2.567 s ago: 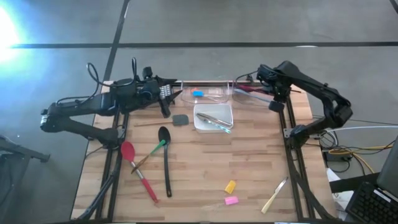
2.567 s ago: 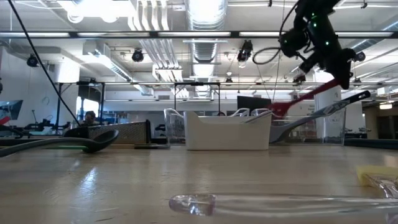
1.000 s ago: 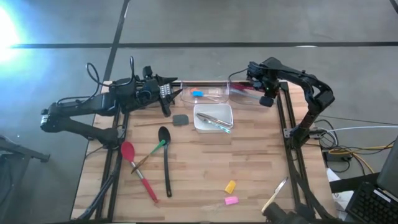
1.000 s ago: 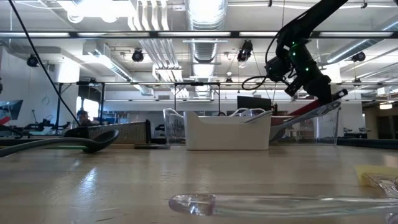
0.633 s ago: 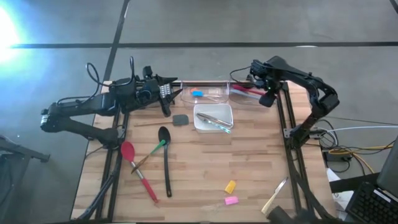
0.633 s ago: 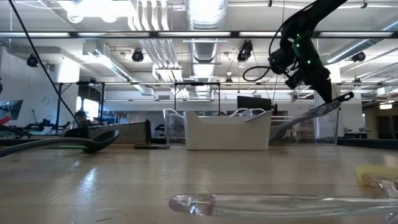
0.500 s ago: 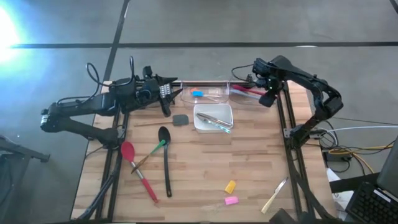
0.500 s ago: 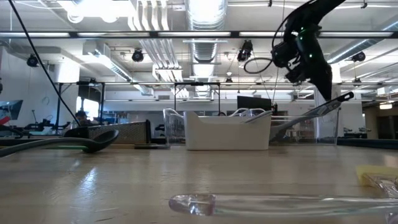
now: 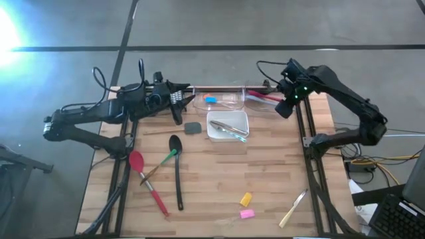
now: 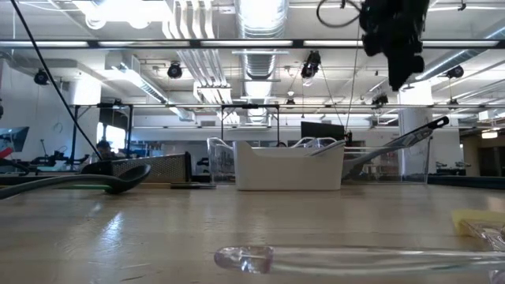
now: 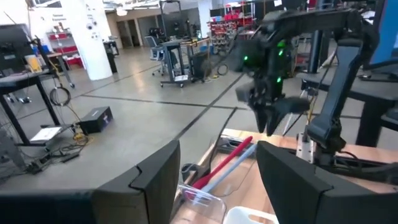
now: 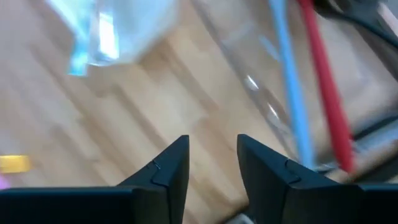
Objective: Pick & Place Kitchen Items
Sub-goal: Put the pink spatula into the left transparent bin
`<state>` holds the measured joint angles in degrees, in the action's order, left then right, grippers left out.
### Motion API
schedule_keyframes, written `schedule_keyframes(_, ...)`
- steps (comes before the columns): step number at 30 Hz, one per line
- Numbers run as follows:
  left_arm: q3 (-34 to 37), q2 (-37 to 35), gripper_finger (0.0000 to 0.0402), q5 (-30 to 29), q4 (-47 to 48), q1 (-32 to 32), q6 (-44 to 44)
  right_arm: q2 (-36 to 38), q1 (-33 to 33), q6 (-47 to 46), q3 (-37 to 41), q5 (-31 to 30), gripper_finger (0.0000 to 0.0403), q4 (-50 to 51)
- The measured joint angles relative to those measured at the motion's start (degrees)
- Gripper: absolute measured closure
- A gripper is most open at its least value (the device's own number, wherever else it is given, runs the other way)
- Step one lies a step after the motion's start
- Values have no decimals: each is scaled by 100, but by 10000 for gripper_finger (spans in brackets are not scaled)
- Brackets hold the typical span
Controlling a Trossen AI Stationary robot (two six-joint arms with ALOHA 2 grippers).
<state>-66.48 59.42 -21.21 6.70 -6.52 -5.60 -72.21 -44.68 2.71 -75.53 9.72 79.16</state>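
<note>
My right gripper (image 9: 285, 110) hangs open, pointing down, above the table's far right by a clear bin (image 9: 263, 99). That bin holds a red spatula (image 11: 227, 165) and a dark utensil whose handle (image 10: 412, 135) leans on the bin's rim. My left gripper (image 11: 217, 155) waits open and level at the far left (image 9: 184, 99), holding nothing. On the wood lie a black spoon (image 9: 176, 167), a red spatula (image 9: 147, 182), a grey piece (image 9: 192, 127), an orange piece (image 9: 246, 198), a pink piece (image 9: 246, 214) and a pale utensil (image 9: 293, 208).
A second clear bin (image 9: 224, 101) with a blue piece (image 9: 211, 99) stands at the far middle. In front of it is a white square tray (image 9: 214, 132) holding tongs (image 9: 230, 128). A steel grater (image 9: 176, 98) sits by the left gripper. Black frame rails run along both table sides.
My right gripper has let go of the red spatula's handle, which now rests in the bin. The gripper has risen well clear of the bin, moved in toward the table's middle and tipped to point more steeply down.
</note>
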Motion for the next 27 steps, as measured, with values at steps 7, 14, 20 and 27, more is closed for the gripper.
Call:
schedule_keyframes(7,9,2,184,927,435,2,391,727,1276,-889,4,437,295,-625)
schedule_keyframes(14,11,4,184,1431,1105,4,871,1049,3196,-1825,15,390,314,-1860)
schedule_keyframes(20,17,6,184,1445,1630,9,1171,834,4961,-2254,26,-97,332,-3123)
schedule_keyframes(27,20,7,184,1586,2141,89,1308,48,6778,-2501,20,-1005,344,-3990)
